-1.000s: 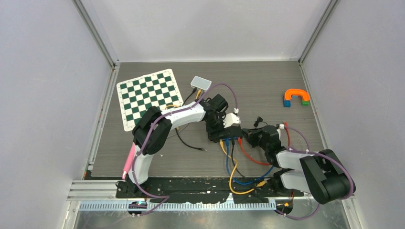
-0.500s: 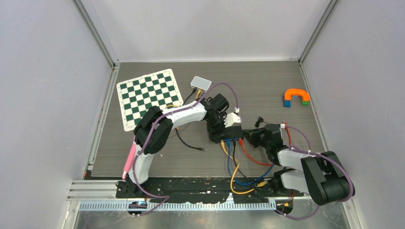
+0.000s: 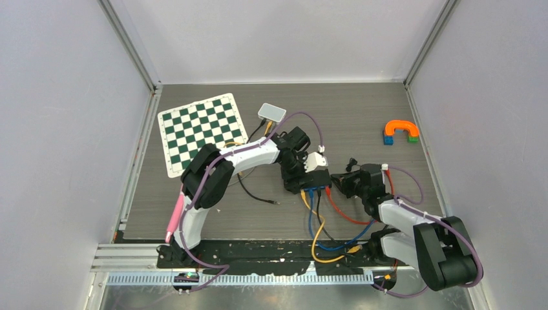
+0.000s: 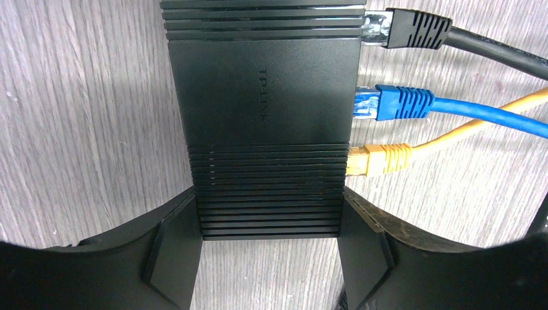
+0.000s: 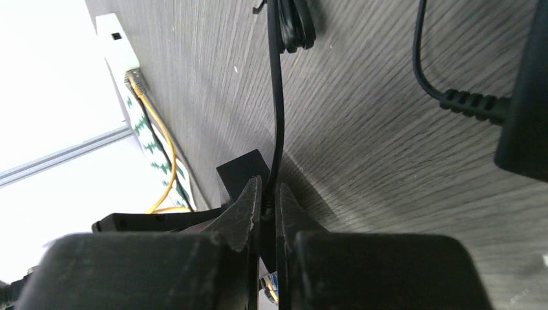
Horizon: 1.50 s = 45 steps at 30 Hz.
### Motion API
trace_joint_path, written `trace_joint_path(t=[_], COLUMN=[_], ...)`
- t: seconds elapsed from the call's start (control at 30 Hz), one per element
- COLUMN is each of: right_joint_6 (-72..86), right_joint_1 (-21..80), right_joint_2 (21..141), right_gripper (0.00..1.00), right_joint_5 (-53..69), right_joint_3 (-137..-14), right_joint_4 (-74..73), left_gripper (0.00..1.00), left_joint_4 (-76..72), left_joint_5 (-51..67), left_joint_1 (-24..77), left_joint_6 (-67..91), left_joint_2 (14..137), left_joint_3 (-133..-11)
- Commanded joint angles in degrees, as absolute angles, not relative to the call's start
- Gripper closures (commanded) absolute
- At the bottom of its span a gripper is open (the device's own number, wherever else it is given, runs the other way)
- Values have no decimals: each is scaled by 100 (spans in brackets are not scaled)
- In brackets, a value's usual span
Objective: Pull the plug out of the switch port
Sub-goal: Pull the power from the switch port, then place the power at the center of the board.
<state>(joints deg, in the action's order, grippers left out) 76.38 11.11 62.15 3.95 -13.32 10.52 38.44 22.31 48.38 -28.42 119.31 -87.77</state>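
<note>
Dark wood-grain desk [image 3: 362,110]. Green-and-white checkerboard mat [image 3: 202,132] lies flat at far left, skewed. Small white box [image 3: 271,113] just beyond its right corner. Far right: orange arch block [image 3: 400,128] bridging a blue block [image 3: 388,139] and a green block [image 3: 413,138].

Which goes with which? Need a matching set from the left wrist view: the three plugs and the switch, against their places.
Things:
1. black plug
2. blue plug
3. yellow plug
4. switch

Places:
A. held in the left pincer
B. middle of the three plugs
C. plug farthest from the pincer
D. plug nearest the pincer

Pairs: 1-C, 2-B, 3-D, 4-A
</note>
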Motion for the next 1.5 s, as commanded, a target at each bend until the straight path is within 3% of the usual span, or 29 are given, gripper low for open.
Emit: trace_joint_path(t=[0.0, 0.13, 0.47, 0.63, 0.9, 0.93, 1.0, 1.27, 1.47], right_joint_6=[7151, 7535, 7428, 7624, 6462, 6186, 5754, 3734, 3022], right_joint_1=[742, 725, 675, 466, 459, 435, 370, 235, 213], right_joint_2=[6067, 6252, 5541, 5765, 5344, 5283, 5178, 6187, 7060], right_gripper=[95, 95, 95, 95, 95, 95, 94, 90, 80], right_joint_5=[-355, 181, -632, 423, -461, -547, -721, -123, 991], right_joint_3=[-1531, -1012, -1122, -789, -1746, -1822, -2044, -3077, -3628], right_joint_4=[1032, 2496, 1506, 3043, 891, 562, 254, -677, -727], left_gripper=[50, 52, 53, 53, 31, 26, 2, 0, 1], left_joint_4=[5047, 5036, 4968, 5000, 4951, 4936, 4891, 4650, 4260], left_joint_5=[2299, 2306, 2342, 2348, 2166, 2201, 2320, 2204, 2247], left_joint_1=[4834, 4834, 4834, 4838, 4880, 4886, 4885, 4886, 4878], left_joint_6=[-2970, -2951, -2909, -2916, -2844, -2825, -2792, -2692, -2473], left_joint_2=[11887, 11901, 11837, 11956, 11862, 11824, 11770, 11594, 11253], left_joint_3=[-8458, -8419, -8341, -8405, -8539, -8563, -8599, -8492, -8157])
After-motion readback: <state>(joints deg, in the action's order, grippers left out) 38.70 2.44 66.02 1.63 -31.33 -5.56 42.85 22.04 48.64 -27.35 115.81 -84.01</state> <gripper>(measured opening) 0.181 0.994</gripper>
